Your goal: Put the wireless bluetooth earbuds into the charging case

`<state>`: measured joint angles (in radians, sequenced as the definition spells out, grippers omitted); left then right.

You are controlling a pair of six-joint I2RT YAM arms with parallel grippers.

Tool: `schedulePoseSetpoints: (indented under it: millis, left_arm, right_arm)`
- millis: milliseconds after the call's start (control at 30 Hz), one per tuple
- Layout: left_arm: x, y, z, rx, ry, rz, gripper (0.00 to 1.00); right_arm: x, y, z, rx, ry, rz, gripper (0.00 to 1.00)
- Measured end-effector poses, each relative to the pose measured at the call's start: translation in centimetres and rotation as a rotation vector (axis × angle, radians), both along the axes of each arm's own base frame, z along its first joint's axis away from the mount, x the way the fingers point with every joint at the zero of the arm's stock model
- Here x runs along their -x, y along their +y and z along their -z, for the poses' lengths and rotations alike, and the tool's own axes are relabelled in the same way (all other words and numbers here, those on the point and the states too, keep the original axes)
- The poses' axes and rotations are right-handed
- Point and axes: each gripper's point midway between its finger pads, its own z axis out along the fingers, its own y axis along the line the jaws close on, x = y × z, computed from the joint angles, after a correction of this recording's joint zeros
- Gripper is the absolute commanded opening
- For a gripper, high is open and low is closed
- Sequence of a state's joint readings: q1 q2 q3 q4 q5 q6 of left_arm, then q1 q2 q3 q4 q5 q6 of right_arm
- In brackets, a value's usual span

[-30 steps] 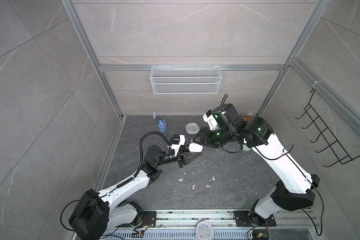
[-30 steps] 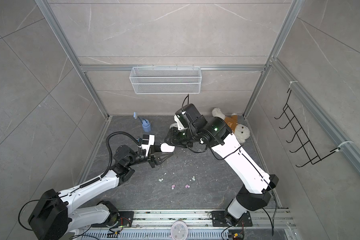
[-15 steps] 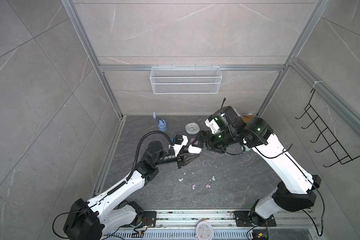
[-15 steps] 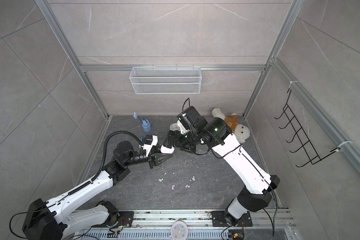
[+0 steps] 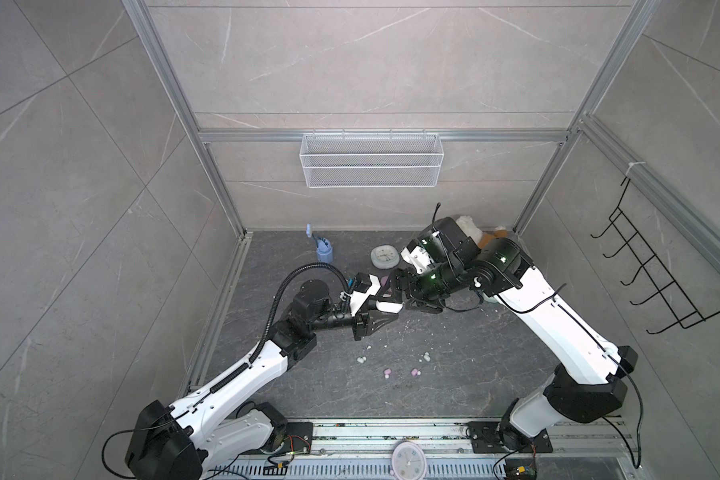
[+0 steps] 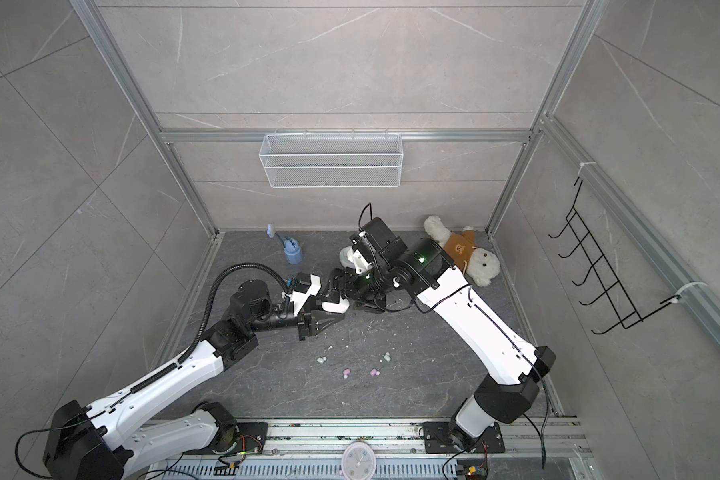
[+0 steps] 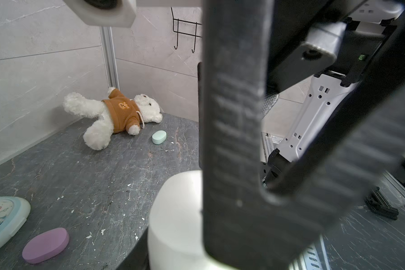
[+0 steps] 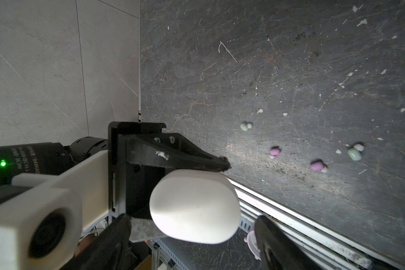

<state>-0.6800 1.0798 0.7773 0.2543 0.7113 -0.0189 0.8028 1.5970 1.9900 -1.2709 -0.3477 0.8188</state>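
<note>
- Right gripper [image 8: 194, 236] has just sprung wide: its fingers [image 8: 274, 240] now stand clear on either side of the case [image 8: 194, 205], where a second ago they were closer.
- Left gripper [image 5: 393, 312] alone pinches the case, raised above the floor [image 5: 454, 374].
- Likely meaning: the case is about to pass to the right; it looks shut, and the earbuds [image 8: 316, 166] lie loose on the floor, well apart from it.
- Case's long axis runs along the left fingers [image 8: 178, 161], rounded end past their tips, broad face toward the right gripper; lid side cannot be told.
</note>
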Motion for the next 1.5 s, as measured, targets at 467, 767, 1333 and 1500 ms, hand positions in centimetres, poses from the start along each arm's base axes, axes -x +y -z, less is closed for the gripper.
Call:
schedulePoseSetpoints:
  millis: [467,767,1333,1500]
  left_arm:
    - [0.1,-0.1,-0.1,0.004,-0.003,0.009,0.34]
    - [0.2,-0.2,-0.2,0.009,-0.006,0.017,0.34]
    - [-1.4,0.4,1.1,-0.019,0.029,-0.092,1.0]
    - [-2.1,1.3,3.0,-0.061,0.061,-0.172,1.0]
  right_arm:
    - [-0.6,1.5,1.4,-0.006,0.032,-0.023,0.76]
    - [-0.7,1.6,1.9,0.001,0.044,-0.027,0.62]
    - [-3.0,-3.9,5.4,0.083,0.064,0.128,0.6]
    - [-4.7,-11.7,8.8,0.189,0.061,0.312,0.61]
